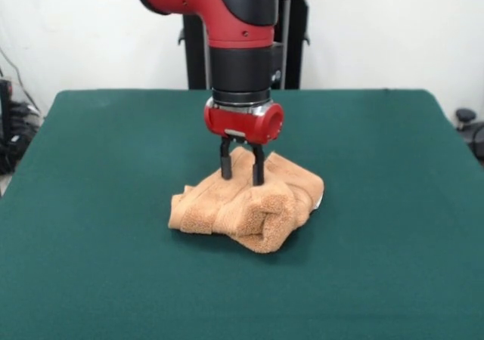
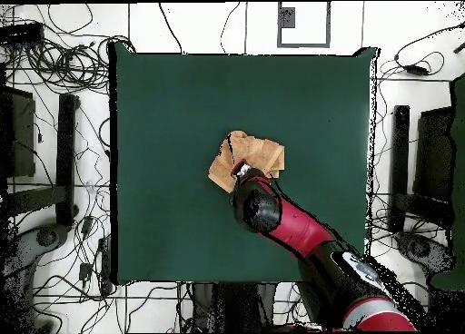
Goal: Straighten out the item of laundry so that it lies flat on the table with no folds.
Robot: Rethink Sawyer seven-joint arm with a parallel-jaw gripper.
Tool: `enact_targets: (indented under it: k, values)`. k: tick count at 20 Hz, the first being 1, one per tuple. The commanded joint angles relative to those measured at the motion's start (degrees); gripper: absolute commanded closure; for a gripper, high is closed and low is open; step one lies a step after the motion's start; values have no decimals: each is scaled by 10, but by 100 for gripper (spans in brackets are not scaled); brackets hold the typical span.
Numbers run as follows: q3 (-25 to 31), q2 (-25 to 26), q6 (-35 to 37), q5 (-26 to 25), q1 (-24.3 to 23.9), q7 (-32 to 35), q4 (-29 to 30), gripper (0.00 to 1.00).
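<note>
The orange-tan towel point(image 1: 249, 204) lies crumpled in a thick, folded heap near the middle of the dark green table point(image 1: 91, 204). A small white tag point(image 1: 321, 202) peeks out at its right edge. My gripper point(image 1: 242, 175) points straight down over the heap's far part. Its two black fingers point(image 1: 225, 162) stand apart, tips touching the towel's top, with a ridge of cloth rising between them. In the overhead view the towel point(image 2: 252, 155) shows bunched at the table's point(image 2: 173, 112) centre, and the arm's wrist point(image 2: 254, 203) covers its near edge and the gripper.
The robot's black pedestal point(image 1: 291, 45) stands behind the table's far edge. Cables and stands point(image 2: 54, 167) lie on the floor around the table. Bare green tabletop surrounds the towel on all sides.
</note>
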Motion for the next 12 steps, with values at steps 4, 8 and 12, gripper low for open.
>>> enact_targets:
  k: [4, 8, 12]
  values:
    - [78, 7, 33, -10, 7, 109, 47, 0]
    - [81, 3, 30, -13, 5, 110, 55, 0]
    - [84, 2, 28, -15, 3, 109, 60, 0]
